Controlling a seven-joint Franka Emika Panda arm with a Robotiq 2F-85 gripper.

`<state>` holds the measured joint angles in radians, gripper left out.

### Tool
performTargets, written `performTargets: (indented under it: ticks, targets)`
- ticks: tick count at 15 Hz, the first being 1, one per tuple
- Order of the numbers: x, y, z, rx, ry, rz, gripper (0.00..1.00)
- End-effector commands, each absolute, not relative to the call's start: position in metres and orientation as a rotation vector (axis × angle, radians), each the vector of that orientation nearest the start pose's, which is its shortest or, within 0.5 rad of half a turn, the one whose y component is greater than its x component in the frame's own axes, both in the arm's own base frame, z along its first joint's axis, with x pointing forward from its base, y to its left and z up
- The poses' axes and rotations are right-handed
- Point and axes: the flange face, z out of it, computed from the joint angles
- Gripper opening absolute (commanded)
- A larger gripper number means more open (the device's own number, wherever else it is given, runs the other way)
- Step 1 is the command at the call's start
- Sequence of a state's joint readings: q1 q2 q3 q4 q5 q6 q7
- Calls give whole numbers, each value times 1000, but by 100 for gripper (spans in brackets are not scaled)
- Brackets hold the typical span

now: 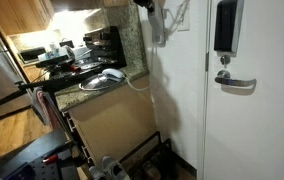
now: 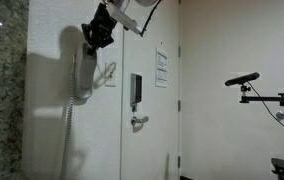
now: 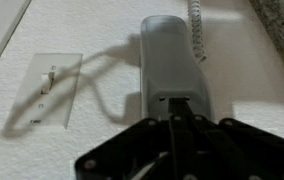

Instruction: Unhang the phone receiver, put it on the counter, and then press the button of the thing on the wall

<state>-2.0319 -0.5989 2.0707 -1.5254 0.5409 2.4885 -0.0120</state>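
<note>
The grey wall phone unit [image 3: 172,60] hangs on the white wall and shows in both exterior views [image 1: 158,25] [image 2: 83,70]. Its coiled cord [image 2: 70,130] hangs down below it. A white oblong thing that looks like the receiver [image 1: 108,77] lies on the granite counter [image 1: 92,97], and a cord runs from it toward the wall. My gripper [image 3: 172,112] is shut, and its tips are together against a small dark slot on the phone unit. The gripper also shows in an exterior view [image 2: 98,32]. Whether the tips press anything in is hidden.
A light switch plate [image 3: 48,92] is on the wall beside the phone. A white door with a lever handle [image 1: 234,84] and a keypad [image 2: 136,92] stands nearby. A stove with pans [image 1: 67,62] is on the counter's far side. A stand arm [image 2: 252,90] reaches in from the side.
</note>
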Motion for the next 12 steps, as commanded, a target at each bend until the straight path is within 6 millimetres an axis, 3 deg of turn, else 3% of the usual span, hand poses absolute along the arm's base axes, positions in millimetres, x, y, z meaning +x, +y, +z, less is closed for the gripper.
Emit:
performTargets:
  ticks: [1, 12]
  targets:
    - [690, 194, 529, -2963, 2, -1108, 0]
    - [662, 208, 510, -3036, -84, -777, 0]
